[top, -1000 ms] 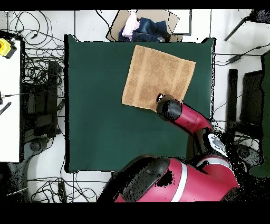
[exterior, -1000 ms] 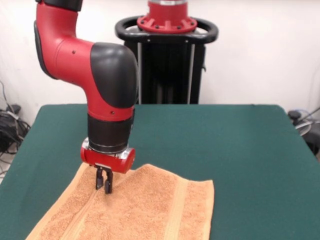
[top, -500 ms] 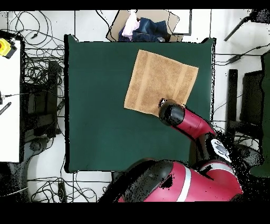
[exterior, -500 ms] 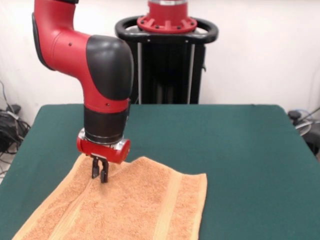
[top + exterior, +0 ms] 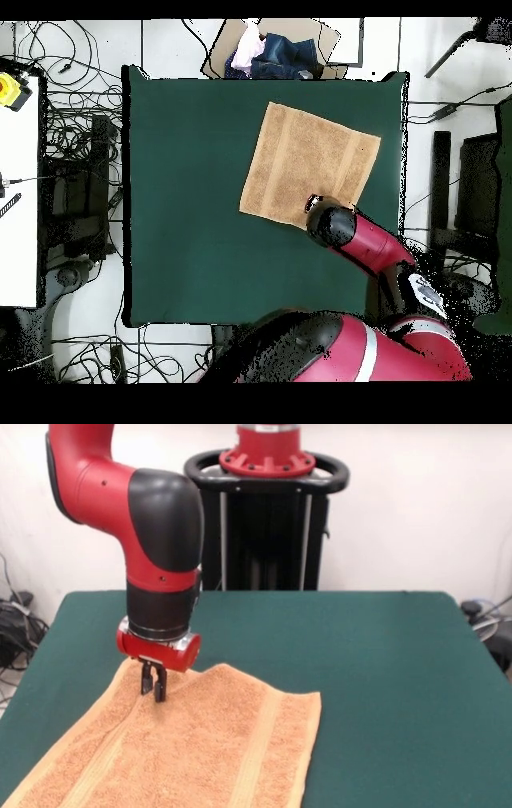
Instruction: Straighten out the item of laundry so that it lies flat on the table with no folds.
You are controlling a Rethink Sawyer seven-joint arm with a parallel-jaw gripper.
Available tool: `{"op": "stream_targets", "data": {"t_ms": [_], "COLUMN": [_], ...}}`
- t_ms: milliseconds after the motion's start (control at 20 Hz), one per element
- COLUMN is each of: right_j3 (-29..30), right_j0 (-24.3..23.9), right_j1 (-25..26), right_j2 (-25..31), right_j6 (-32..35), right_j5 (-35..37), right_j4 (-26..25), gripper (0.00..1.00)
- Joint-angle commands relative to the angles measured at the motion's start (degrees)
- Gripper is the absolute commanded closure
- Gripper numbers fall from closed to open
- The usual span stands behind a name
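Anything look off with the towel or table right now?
The towel lies mostly flat but askew to the table edges. By the end effector, which is pinching it, the far edge puckers into a slight ridge. Nothing is spilled or damaged.

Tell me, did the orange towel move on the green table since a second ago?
Yes. In the overhead view the towel has slid toward the table's right edge and slightly down toward the robot's base; the gripper is down on its corner.
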Motion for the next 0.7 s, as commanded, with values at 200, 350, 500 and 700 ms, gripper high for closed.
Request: {"op": "stream_targets", "data": {"t_ms": [200, 350, 500, 700], "right_j3": [4.6, 4.67, 4.83, 6.01], "right_j0": [-0.47, -0.2, -0.15, -0.28], "right_j1": [-0.58, -0.86, -0.92, -1.44], "right_j2": [-0.23, -0.39, -0.39, -0.44], "right_j6": [9.34, 9.37, 9.43, 9.93], "right_j5": [-0.61, -0.25, -0.26, -0.95], "right_j4": [-1.86, -1.7, -1.68, -1.74], "gripper": [1.0, 1.0, 1.0, 1.0]}}
